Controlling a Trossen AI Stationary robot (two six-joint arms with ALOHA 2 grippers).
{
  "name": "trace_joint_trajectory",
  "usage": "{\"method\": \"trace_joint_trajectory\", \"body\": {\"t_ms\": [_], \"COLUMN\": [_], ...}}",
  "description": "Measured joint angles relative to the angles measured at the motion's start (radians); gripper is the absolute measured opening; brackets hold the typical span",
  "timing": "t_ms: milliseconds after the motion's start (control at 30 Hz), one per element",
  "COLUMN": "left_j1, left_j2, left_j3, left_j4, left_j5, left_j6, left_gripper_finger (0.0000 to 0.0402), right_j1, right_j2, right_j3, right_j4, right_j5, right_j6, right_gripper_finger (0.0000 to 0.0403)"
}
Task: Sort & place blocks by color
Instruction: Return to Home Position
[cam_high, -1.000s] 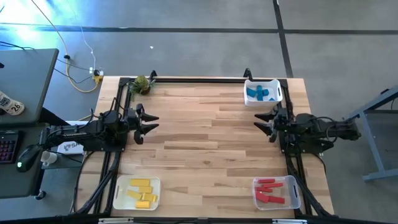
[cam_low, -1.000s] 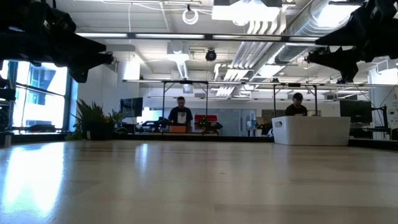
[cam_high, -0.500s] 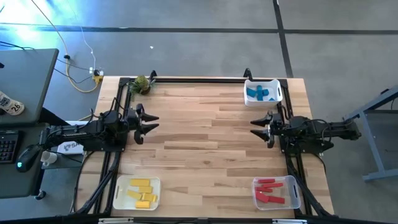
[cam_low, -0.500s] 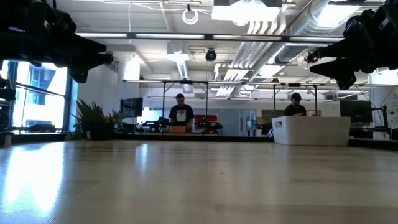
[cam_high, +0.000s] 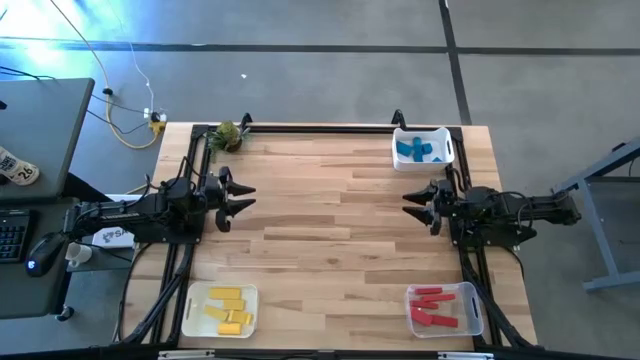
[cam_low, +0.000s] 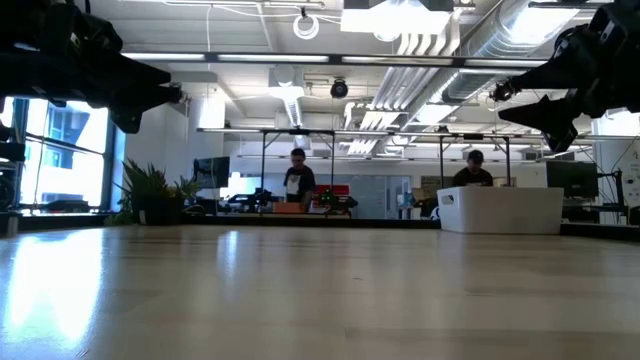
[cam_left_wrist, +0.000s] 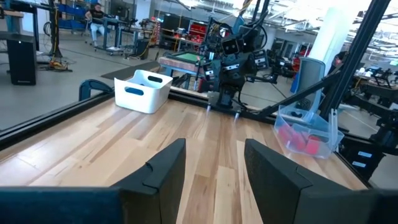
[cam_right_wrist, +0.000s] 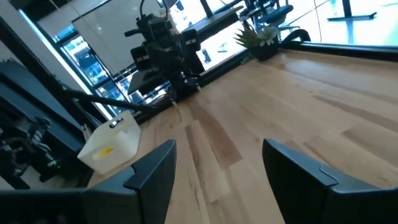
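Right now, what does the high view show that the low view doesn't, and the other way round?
Only the high view: the yellow blocks in the near white bin, the red blocks in the clear bin, and the blue blocks. Only the low view: two people in the room behind. Both: the wooden table, the far white bin, and the left hand and right hand raised over the table.

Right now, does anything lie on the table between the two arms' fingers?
No. The high view shows only bare table between the left fingers and the right fingers, both sets open.
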Motion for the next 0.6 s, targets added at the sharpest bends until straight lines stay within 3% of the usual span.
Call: {"method": "trace_joint_trajectory", "body": {"t_ms": [600], "left_j1": [0.000], "left_j2": [0.000], "left_j3": [0.000], "left_j4": [0.000], "left_j5": [0.000], "left_j6": [0.000], "left_gripper_finger": [0.0154], "right_j1": [0.000], "right_j2": [0.000], "right_j3": [0.000], "right_j4": [-0.001], "right_j5": [0.000], "right_j6": [0.013], "right_gripper_finger": [0.0224]}}
